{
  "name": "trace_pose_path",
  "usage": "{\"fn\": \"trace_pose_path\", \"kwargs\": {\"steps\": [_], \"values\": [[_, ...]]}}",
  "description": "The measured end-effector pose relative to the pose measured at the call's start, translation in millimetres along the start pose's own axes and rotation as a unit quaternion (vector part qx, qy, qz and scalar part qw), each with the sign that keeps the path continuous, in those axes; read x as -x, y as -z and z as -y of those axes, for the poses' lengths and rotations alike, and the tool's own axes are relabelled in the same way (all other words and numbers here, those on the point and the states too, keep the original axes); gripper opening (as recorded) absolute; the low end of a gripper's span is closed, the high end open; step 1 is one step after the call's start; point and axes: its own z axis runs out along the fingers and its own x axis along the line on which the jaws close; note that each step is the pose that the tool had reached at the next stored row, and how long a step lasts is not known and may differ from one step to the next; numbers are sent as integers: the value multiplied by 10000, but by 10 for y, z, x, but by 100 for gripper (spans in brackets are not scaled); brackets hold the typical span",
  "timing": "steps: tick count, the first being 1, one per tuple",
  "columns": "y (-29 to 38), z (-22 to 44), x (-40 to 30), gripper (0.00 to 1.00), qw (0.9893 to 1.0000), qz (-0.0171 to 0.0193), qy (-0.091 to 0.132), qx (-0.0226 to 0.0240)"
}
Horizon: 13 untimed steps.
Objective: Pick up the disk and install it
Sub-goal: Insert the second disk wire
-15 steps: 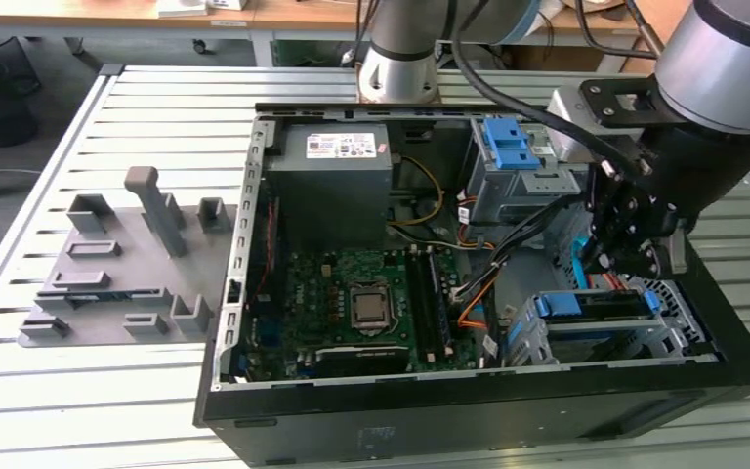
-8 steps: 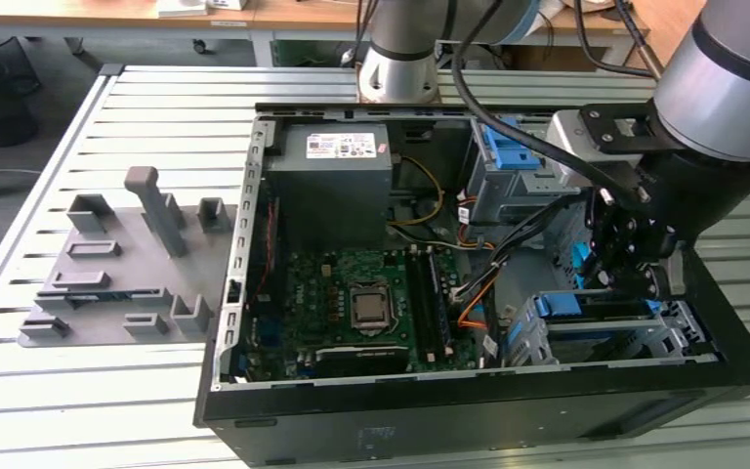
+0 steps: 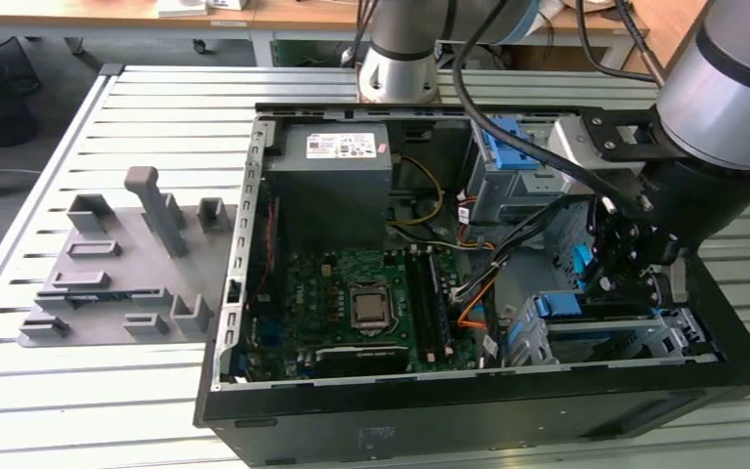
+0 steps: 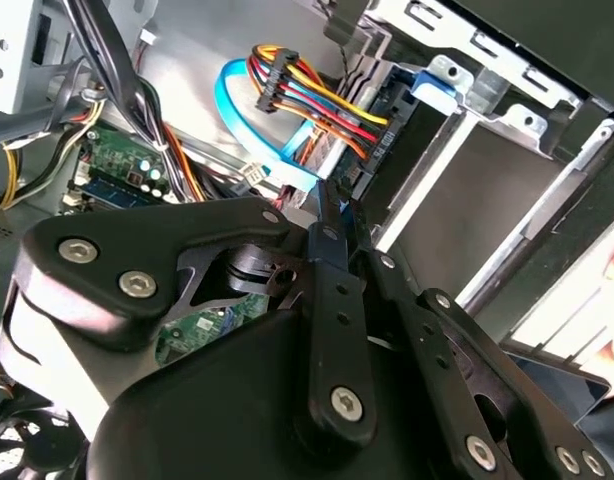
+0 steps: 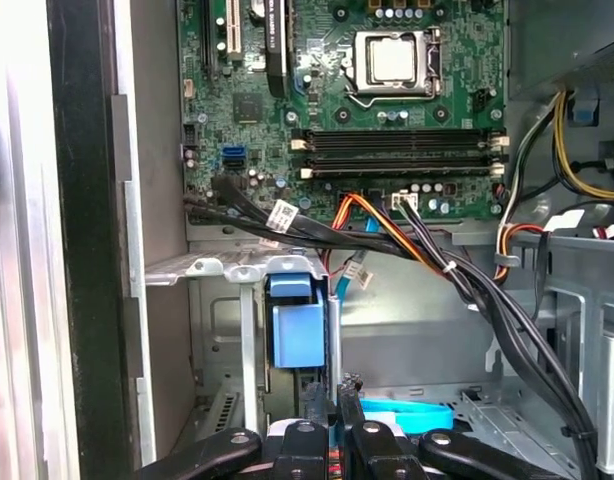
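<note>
I see gripper (image 5: 335,400) closed w/ fingers together above the disk (image 5: 407,415), lower middle; stiff, fragile, grip blue frame edges.

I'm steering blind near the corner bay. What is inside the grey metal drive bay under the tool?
In the exterior view, the tool hangs over the drive bay. Blue plastic shows in the bay's top. The arm and bay walls cover whatever sits deeper inside.
</note>
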Motion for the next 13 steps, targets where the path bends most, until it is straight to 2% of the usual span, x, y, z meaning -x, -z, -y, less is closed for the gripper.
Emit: {"fn": "trace_pose_path", "kwargs": {"steps": [7, 13], "values": [[-16, 41, -14, 16, 10000, 1, -1, 0], [-23, 45, -34, 16, 10000, 0, -15, -1]]}}
